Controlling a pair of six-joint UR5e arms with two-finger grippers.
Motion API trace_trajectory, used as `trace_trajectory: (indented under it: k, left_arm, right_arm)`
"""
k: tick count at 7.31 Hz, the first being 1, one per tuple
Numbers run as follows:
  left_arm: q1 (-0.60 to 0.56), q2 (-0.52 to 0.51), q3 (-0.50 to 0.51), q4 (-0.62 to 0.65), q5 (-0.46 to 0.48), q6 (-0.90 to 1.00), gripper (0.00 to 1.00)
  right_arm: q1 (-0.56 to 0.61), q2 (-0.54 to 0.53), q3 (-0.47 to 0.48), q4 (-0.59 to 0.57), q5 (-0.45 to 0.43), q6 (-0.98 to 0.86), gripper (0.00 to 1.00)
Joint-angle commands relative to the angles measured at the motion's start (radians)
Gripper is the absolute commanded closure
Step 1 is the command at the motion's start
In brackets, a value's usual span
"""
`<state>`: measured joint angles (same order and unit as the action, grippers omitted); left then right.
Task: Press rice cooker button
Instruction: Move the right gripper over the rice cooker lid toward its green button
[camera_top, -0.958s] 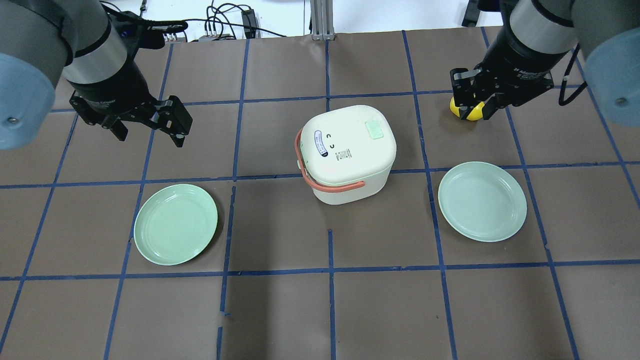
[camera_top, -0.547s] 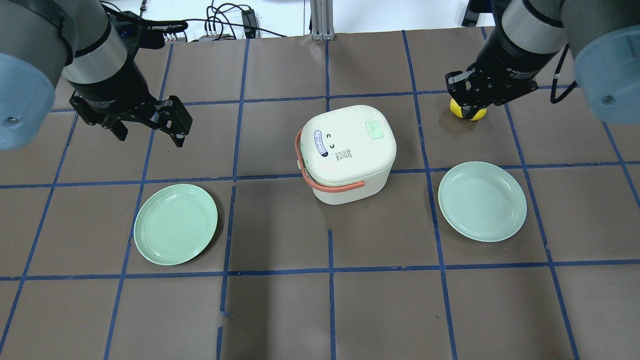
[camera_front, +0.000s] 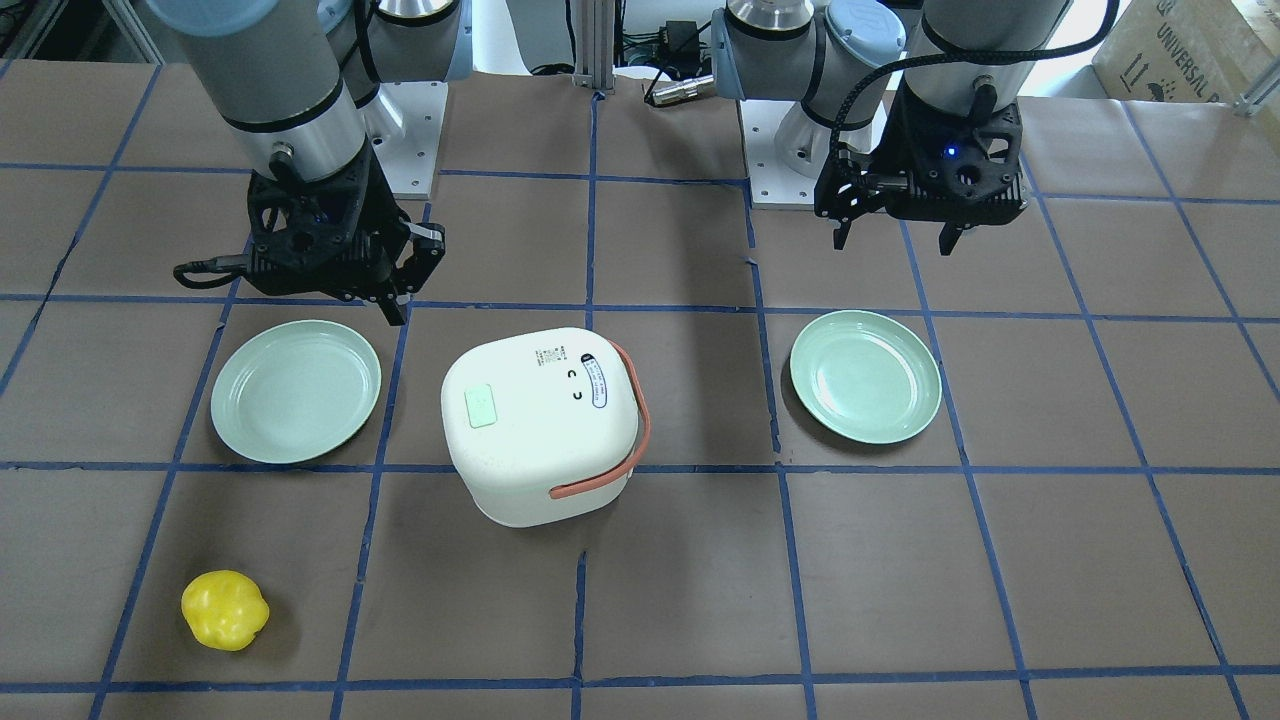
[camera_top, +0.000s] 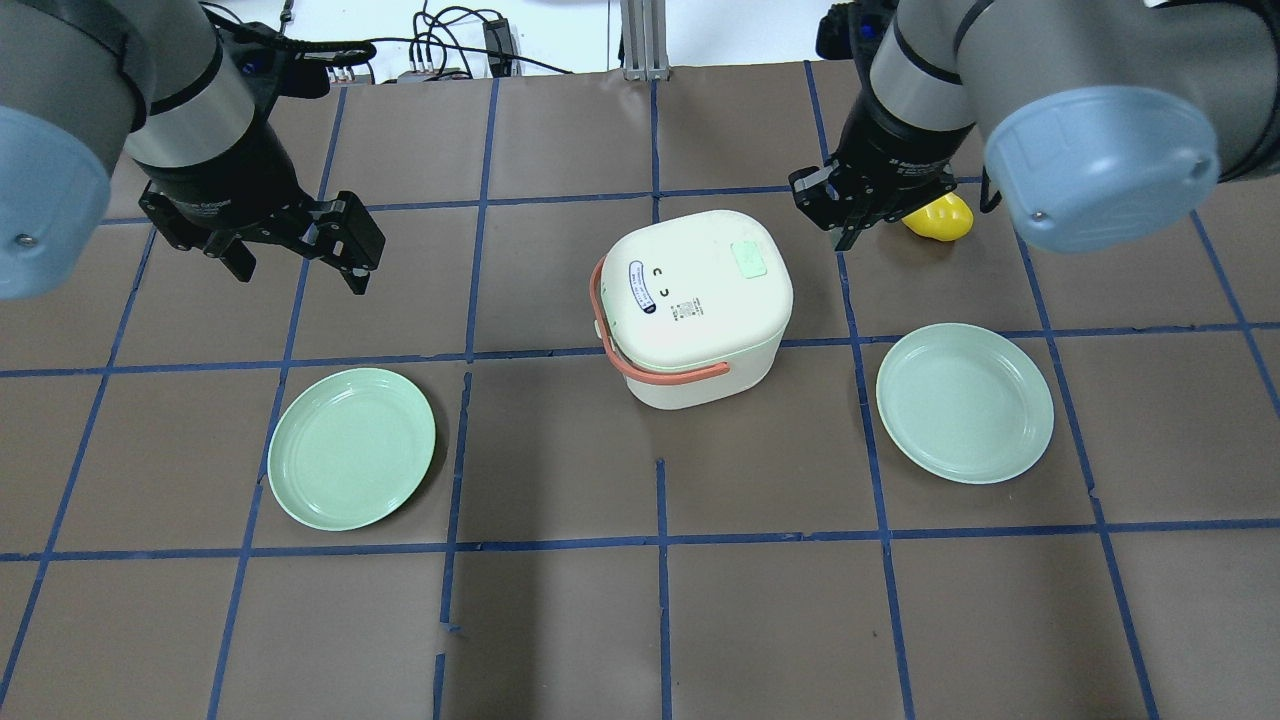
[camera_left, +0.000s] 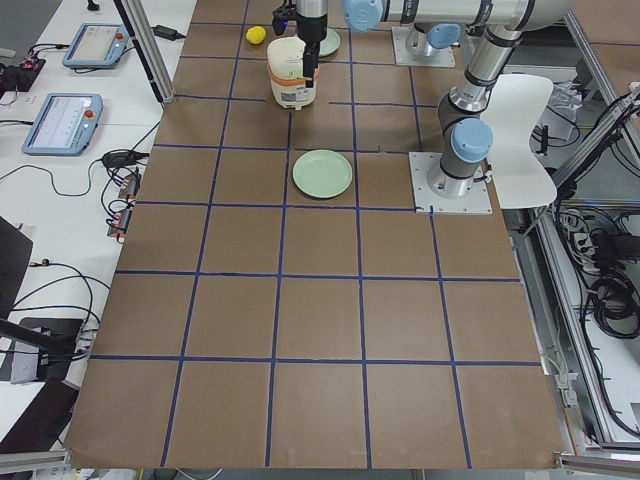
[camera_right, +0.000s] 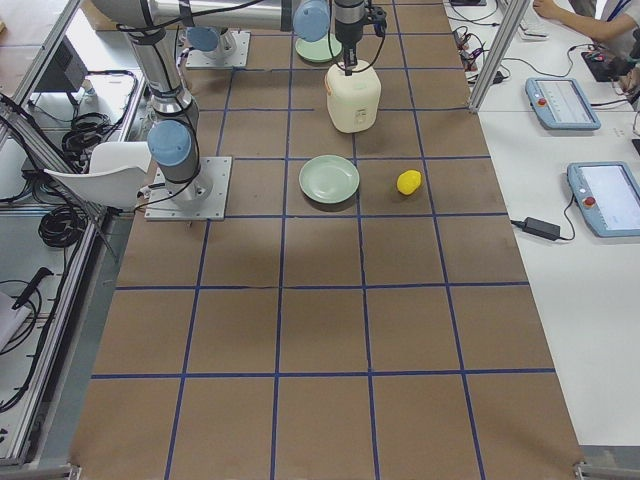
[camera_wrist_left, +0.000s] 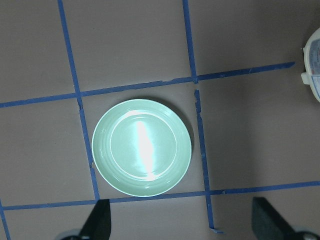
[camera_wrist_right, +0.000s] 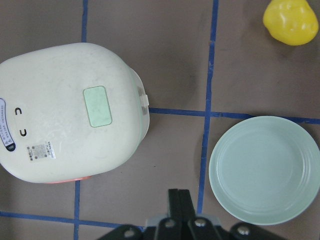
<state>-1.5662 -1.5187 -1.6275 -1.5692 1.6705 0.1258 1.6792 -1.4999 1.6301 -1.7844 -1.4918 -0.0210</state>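
A robotics lab: teach pendants (camera_left: 62, 122) beside taped-grid table (camera_left: 320, 330).

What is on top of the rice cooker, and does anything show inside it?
The rice cooker is closed. Its top carries a pale green button and an oval label; nothing loose rests on it. The inside cannot be seen, because the closed top covers it.

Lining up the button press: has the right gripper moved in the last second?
Yes. In the overhead view the right gripper has shifted left, away from above the yellow toy, which stays put, and now sits close to the rice cooker.
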Motion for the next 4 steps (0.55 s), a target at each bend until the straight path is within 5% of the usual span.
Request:
trace_trajectory:
  k: [1,4]
  left_arm:
    - [0.000,0.000,0.000,0.000,0.000,0.000,0.00]
    - [0.000,0.000,0.000,0.000,0.000,0.000,0.00]
  right_arm:
    - [0.008,0.047,-0.003,-0.038,0.001,-0.001,1.00]
    - [0.027,0.096,-0.007,-0.125,0.057,0.022,1.00]
